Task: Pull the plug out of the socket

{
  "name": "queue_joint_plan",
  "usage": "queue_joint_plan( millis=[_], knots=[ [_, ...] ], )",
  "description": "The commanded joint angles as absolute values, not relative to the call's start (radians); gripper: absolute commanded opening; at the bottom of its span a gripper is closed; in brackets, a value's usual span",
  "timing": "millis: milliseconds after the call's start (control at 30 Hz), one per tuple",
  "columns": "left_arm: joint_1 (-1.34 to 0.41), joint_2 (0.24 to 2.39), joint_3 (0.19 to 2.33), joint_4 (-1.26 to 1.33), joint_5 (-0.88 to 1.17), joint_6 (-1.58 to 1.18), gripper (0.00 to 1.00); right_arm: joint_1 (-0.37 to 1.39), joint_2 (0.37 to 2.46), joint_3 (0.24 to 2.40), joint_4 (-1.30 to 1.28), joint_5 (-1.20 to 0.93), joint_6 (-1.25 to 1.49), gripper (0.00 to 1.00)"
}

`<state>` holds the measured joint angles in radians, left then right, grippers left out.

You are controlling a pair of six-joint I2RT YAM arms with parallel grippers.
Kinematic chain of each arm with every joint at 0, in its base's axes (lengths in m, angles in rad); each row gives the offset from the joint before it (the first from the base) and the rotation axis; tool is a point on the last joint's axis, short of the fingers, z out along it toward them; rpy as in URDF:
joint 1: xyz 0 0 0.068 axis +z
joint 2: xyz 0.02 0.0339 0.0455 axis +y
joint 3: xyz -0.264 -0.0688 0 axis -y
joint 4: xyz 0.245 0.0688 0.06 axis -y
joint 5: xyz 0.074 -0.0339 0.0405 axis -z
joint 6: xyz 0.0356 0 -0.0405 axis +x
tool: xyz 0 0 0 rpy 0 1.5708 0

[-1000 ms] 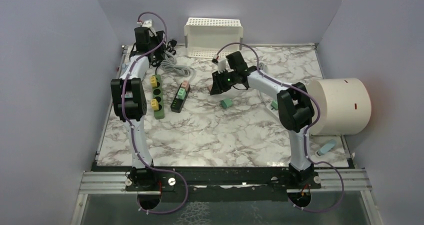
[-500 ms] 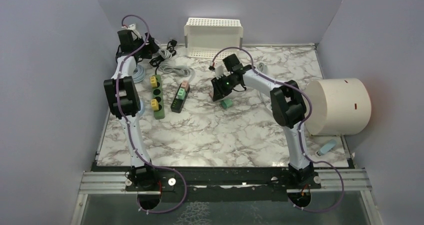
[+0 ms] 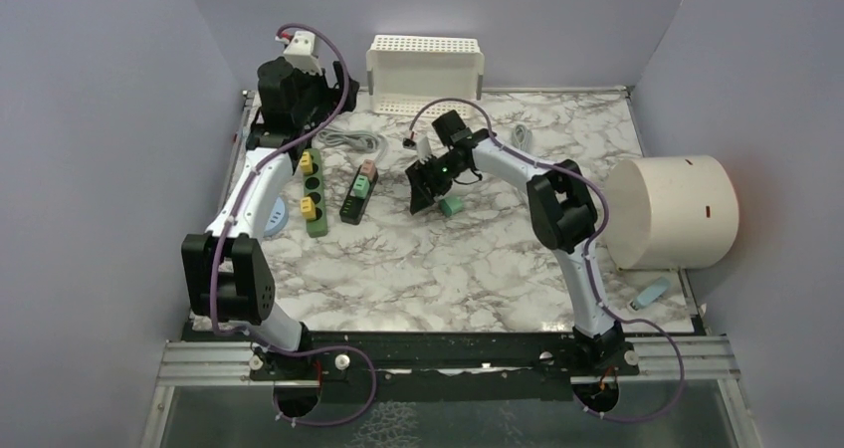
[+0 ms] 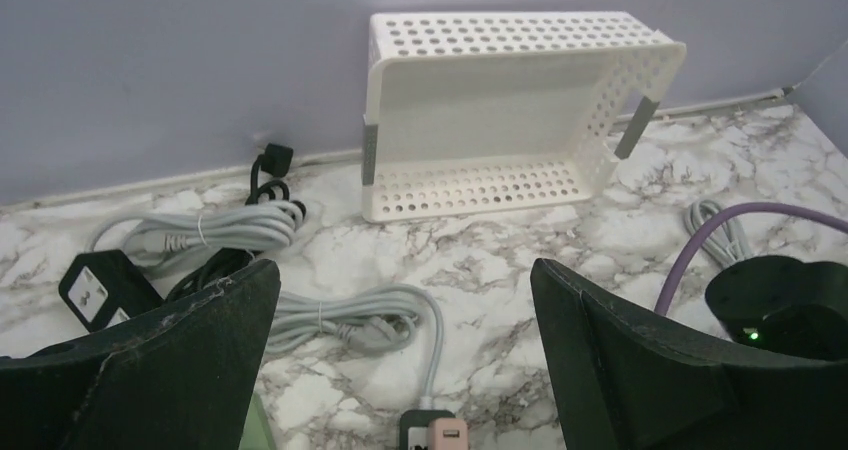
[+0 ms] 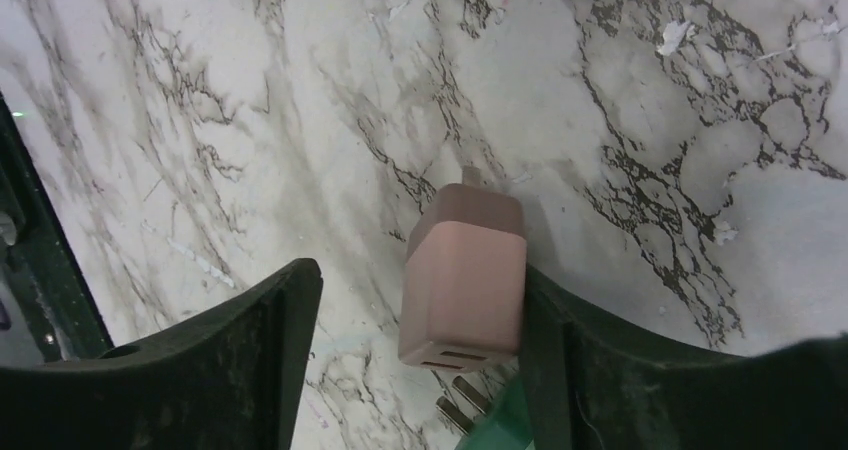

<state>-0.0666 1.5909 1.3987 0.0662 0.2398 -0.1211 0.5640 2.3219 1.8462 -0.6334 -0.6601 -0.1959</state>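
Far across the marble table (image 3: 448,269) from me, a white perforated basket (image 3: 425,75) is lying tipped on its side against the back wall, its opening facing me. A bundled grey cable (image 4: 190,232) is lying to its left beside a black cord (image 4: 270,175), and a 2nd grey cable (image 4: 350,320) is lying nearer me. On my right, a cream cylinder (image 3: 677,212) is resting on its side, and a small blue object (image 3: 652,293) is sitting near it.

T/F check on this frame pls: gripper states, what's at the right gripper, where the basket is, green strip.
1. The left gripper and right gripper are both open. True.
2. A pink plug lies on the table between the right gripper's fingers. True.
3. The white basket sits at the near right corner. False: it is by the back wall.
4. The green power strip has no plugs in it. False: yellow plugs sit in it.
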Motion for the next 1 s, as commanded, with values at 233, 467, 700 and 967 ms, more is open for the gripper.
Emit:
queue_joint_plan(
  millis=[233, 467, 700, 967],
  knots=[
    [-0.244, 1.615, 1.148, 0.056, 0.196, -0.163, 0.99, 0.573, 2.099, 1.610, -0.344, -0.207, -0.031, 0.83],
    [-0.347, 1.690, 1.191, 0.076, 0.227, -0.157, 0.99, 0.566, 1.894, 1.322, -0.139, -0.089, 0.114, 0.75],
    [-0.428, 1.762, 1.250, -0.042, 0.378, 0.090, 0.98, 0.566, 1.789, 1.152, -0.087, -0.175, 0.185, 0.74],
    [-0.461, 1.824, 1.322, -0.224, 0.392, 0.278, 0.95, 0.565, 1.809, 1.124, -0.053, -0.176, 0.198, 0.68]
  ],
)
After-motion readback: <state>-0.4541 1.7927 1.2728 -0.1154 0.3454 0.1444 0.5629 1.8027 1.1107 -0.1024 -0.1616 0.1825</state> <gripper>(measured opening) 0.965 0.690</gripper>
